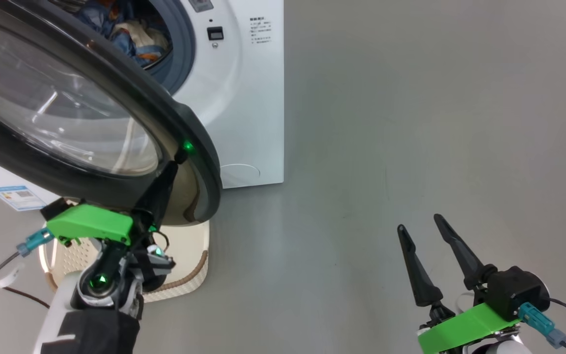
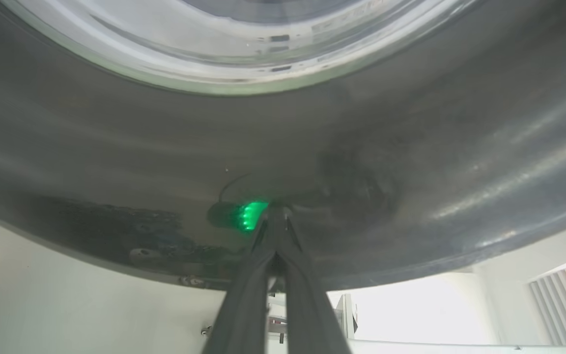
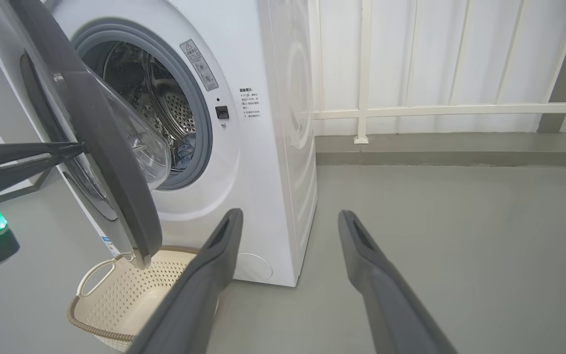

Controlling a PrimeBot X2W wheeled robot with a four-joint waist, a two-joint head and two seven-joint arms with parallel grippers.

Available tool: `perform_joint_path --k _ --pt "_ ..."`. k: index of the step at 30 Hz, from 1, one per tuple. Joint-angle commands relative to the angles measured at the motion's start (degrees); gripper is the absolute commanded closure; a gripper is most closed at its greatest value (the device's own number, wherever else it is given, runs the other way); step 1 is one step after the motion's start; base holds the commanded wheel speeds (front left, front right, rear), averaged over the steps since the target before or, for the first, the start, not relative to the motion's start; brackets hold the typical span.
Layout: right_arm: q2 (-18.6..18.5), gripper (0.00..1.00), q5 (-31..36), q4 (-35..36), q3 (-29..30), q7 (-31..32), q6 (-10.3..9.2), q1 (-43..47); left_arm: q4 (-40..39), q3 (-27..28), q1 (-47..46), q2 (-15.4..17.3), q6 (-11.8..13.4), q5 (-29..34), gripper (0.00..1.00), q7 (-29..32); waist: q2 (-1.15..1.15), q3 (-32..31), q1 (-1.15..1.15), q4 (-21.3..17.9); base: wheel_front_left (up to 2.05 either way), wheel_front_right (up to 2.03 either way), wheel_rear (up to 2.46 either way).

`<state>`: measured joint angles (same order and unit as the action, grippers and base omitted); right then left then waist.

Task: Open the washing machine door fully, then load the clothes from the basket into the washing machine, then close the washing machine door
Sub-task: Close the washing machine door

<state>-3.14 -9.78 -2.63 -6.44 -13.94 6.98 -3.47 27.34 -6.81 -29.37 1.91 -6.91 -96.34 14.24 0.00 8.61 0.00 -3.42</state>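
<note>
The washing machine door (image 1: 67, 177) stands partly open, its black ring and glass window turned toward me. My left gripper (image 1: 181, 156) is shut, its joined tips touching the outer black ring (image 2: 116, 147) near the door's edge; the right wrist view shows that gripper (image 3: 79, 146) against the door (image 3: 101, 147). Blue printed clothes (image 1: 130, 34) lie inside the drum of the washing machine (image 1: 248, 98), and a bit of the clothes (image 3: 182, 147) shows past the gasket. The cream basket (image 1: 192, 246) sits on the floor under the door and looks empty (image 3: 140, 285). At the lower right my right gripper (image 1: 419, 222) hangs open over bare floor.
Grey floor spreads to the right of the machine. A white railing (image 3: 410, 110) and a wall close off the back. A round filter cover (image 1: 239, 174) is low on the machine front. A blue label sticker (image 1: 17, 196) shows below the door.
</note>
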Motion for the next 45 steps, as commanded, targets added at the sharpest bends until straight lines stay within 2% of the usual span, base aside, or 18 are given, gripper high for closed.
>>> perform_joint_path --k 1,7,14,18,26,30,33,36,38,40,42,43,44,45 --pt "0.24 0.00 -0.26 1.75 -0.96 -0.73 0.51 -0.64 -2.47 1.15 -0.10 1.33 -0.57 1.22 1.00 0.64 0.00 -0.28 0.00 0.36 0.00 0.00 0.00" --pt "0.25 0.00 -0.24 2.68 0.47 -0.87 0.51 0.30 -9.62 1.90 5.20 1.73 -0.57 3.21 1.00 -0.09 0.00 -2.32 0.00 1.61 0.00 0.00 0.00" --pt "0.25 0.00 -0.47 4.59 1.46 -0.96 0.51 1.85 -22.74 1.25 15.48 4.20 -0.58 11.11 1.00 -6.34 0.00 -5.37 0.00 3.24 0.00 0.00 0.00" --pt "0.25 0.00 -0.46 5.30 1.66 -0.98 0.51 2.67 -27.79 -1.96 19.91 6.68 -0.58 17.41 1.00 -11.80 0.00 -6.92 0.00 4.39 0.00 0.00 0.00" --pt "0.26 0.00 -0.11 5.85 1.38 -0.94 0.51 4.33 -30.38 -8.67 24.55 12.03 -0.58 29.08 1.00 -26.77 0.00 -9.30 0.00 6.76 0.00 0.00 0.00" --pt "0.26 0.00 -0.15 6.14 1.27 -0.83 0.51 4.61 -28.12 -8.15 25.68 13.33 -0.58 40.20 1.00 -29.12 0.00 -9.66 0.00 7.43 0.00 0.00 0.00" --pt "0.26 0.00 -0.22 6.16 1.23 -0.83 0.51 4.78 -26.95 -2.50 26.50 10.63 -0.50 53.33 1.00 -29.20 0.00 -9.75 0.00 7.86 0.00 0.00 0.00" --pt "0.26 0.00 -0.27 6.03 0.99 -0.83 0.51 4.81 -26.52 0.58 27.89 8.04 0.00 66.30 1.00 -29.22 0.00 -9.81 0.00 7.93 0.00 0.00 0.00" --pt "0.26 0.00 -0.34 5.92 0.93 -0.84 0.51 4.82 -26.81 2.74 28.64 5.57 0.10 71.15 1.00 -29.23 0.00 -9.84 0.00 8.01 0.00 0.00 0.00" --pt "0.26 0.00 -0.38 5.72 0.87 -0.84 0.51 4.85 -26.84 3.63 29.49 4.65 0.02 76.27 1.00 -29.23 0.00 -9.88 0.00 8.04 0.00 0.00 0.00" --pt "0.26 0.00 -0.39 5.59 0.91 -0.84 0.51 4.88 -26.74 4.05 29.87 4.02 -0.03 77.57 1.00 -29.23 0.00 -9.91 0.00 8.08 0.00 0.00 0.00" --pt "0.26 0.00 -0.37 5.28 1.08 -0.80 0.51 4.92 -26.68 4.80 30.43 2.95 -0.17 78.78 0.78 -29.23 0.00 -9.95 0.00 8.14 0.00 0.00 0.00" --pt "0.26 0.00 -0.37 5.28 1.08 -0.80 0.51 4.92 -26.68 4.80 30.43 2.95 -0.17 78.78 0.78 -29.23 0.00 -9.95 0.00 8.14 0.00 0.00 0.00" --pt "0.26 0.00 -0.35 5.13 1.13 -0.78 0.51 4.93 -26.52 4.97 30.71 2.65 -0.23 79.57 0.39 -29.23 0.00 -9.98 0.00 8.16 0.00 0.00 0.00"
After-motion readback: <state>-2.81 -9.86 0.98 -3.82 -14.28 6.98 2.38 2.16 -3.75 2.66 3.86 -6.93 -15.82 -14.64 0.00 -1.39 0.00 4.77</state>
